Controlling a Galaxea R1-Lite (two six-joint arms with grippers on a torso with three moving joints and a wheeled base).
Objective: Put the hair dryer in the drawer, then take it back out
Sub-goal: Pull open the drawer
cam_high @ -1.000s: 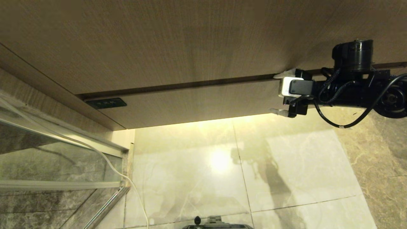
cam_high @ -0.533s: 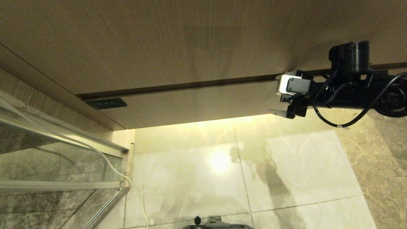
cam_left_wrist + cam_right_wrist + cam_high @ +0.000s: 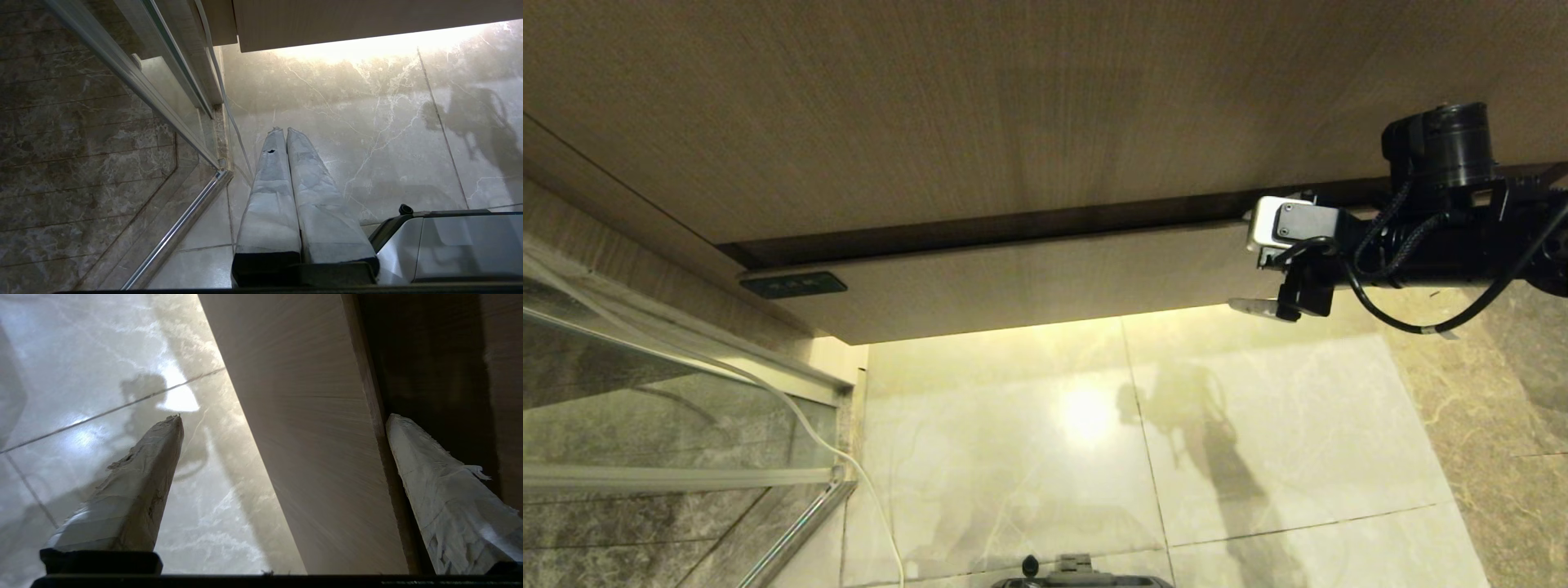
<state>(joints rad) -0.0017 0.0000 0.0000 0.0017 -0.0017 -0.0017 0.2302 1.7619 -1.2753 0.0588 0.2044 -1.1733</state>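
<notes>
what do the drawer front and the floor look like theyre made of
Drawer: light wood-grain board, matte, probably laminate or veneer; fine straight grain lines, no gloss. Floor: polished marble-look tile; pale veining, grout lines and mirror-like reflections. Whether it is real stone cannot be told.

Drawer (image 3: 1029,273) interior hidden; hair dryer unseen.

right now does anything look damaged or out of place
The tape wrapping on the right gripper fingers is frayed, with loose threads at one edge. The drawer stands slightly ajar, a dark gap above its front, one finger in that gap. The left gripper hangs idle over the floor tiles.
</notes>
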